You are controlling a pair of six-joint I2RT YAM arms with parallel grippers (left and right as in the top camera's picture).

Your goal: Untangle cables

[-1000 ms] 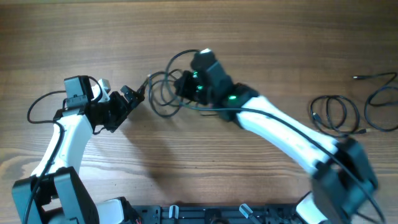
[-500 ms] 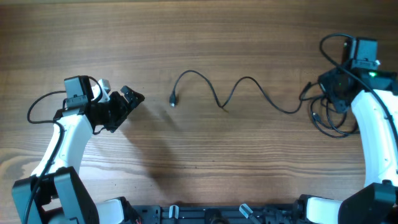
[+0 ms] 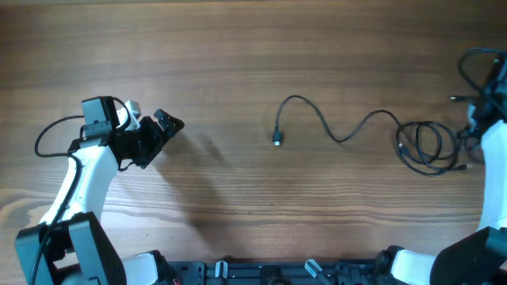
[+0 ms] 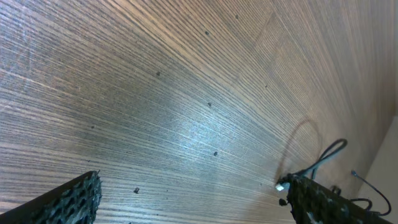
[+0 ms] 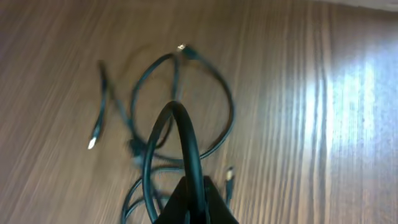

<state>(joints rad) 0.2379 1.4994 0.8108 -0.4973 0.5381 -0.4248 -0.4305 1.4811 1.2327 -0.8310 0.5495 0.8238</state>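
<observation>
Right jaws: clamped on a black cable (image 5: 189, 137); best drawn slowly rightward, clear of the coiled bundle (image 3: 421, 146). Left jaws: wide open, empty.

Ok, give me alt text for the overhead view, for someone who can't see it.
A thin black cable snakes across the wooden table to a coiled bundle near the right edge. The left gripper sits open at the left, touching nothing.

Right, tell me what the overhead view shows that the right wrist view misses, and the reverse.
Overhead only: the left gripper, open and holding nothing, and one cable snaking across the table to its plug. Right wrist only: the right gripper shut on a cable loop, close up. Both: the coiled cables on the table.
</observation>
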